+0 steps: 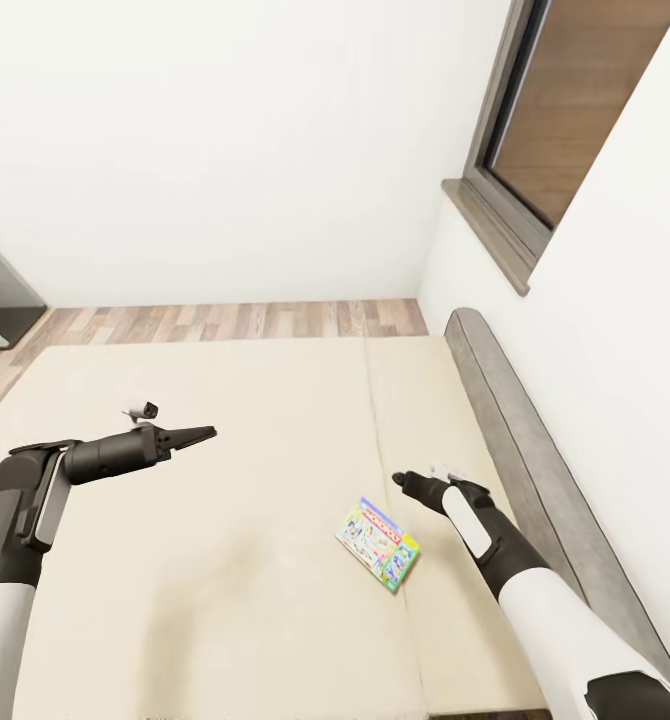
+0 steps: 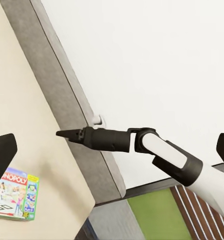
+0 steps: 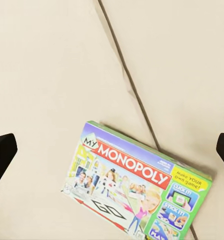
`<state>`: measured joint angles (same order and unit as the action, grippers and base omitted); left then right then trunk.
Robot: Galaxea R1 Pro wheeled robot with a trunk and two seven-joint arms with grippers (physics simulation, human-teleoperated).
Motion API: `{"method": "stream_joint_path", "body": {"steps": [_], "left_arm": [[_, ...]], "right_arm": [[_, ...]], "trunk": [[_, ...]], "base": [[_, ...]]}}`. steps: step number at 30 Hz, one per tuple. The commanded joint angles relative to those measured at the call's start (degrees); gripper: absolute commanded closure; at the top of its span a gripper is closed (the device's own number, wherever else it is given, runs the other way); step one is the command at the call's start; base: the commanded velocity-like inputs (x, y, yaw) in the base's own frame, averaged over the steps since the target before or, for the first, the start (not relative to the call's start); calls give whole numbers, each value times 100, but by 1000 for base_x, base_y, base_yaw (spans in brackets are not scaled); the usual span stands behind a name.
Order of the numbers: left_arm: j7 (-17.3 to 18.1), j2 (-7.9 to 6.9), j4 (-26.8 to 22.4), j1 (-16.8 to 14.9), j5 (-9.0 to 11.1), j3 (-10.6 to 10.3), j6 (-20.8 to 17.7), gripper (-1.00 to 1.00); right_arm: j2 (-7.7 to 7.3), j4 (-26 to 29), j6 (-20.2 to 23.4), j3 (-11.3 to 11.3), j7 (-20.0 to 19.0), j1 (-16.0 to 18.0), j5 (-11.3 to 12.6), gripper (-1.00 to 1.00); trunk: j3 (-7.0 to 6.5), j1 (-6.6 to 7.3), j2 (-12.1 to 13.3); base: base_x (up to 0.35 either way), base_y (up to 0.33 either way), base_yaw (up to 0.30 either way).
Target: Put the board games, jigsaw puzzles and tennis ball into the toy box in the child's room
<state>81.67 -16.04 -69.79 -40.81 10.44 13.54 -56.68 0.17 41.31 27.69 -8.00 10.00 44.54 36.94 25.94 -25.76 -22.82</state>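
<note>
The white-green board game [image 1: 378, 543] lies flat on the bed [image 1: 225, 400], at about 8 o'clock from the right gripper [image 1: 403, 482], which is near it and open wide, while the left gripper [image 1: 203, 434] is also open wide and is well apart.

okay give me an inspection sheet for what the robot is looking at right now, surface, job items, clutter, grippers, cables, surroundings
Surface: bed, cream mattresses with a seam, grey frame along the right side.
Job's things: one board game, a white-green Monopoly box, lying flat on the mattress beside the seam.
Clutter: nothing seen.
Grippers: left gripper open wide, held above the mattress; right gripper above the game, fingers apart in its wrist view, holding nothing.
Cables: nothing seen.
Surroundings: white walls, window, wood-plank floor.
</note>
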Motion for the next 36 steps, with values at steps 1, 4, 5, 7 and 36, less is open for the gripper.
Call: {"method": "stream_joint_path", "body": {"steps": [1,4,5,7,36], "left_arm": [[16,0,0,-4,7,0,-59,-100],[22,0,0,-5,4,0,-50,-100],[22,1,0,-5,3,0,-49,-100],[22,4,0,-3,3,-5,-43,-100],[3,13,9,-4,-7,-12,-35,-100]], "right_arm": [[-2,10,12,-18,55,3,60,-100],[6,6,9,-18,54,3,59,-100],[9,5,7,-18,54,3,59,-100],[13,-2,5,-18,55,2,59,-100],[32,-17,-7,-18,51,2,51,-100]], "trunk": [[18,-3,-10],[47,-3,-10],[56,-3,-10],[75,-3,-10],[348,-3,-10]], "base": [[0,0,0],[0,0,0],[0,0,0],[0,0,0],[0,0,0]]}}
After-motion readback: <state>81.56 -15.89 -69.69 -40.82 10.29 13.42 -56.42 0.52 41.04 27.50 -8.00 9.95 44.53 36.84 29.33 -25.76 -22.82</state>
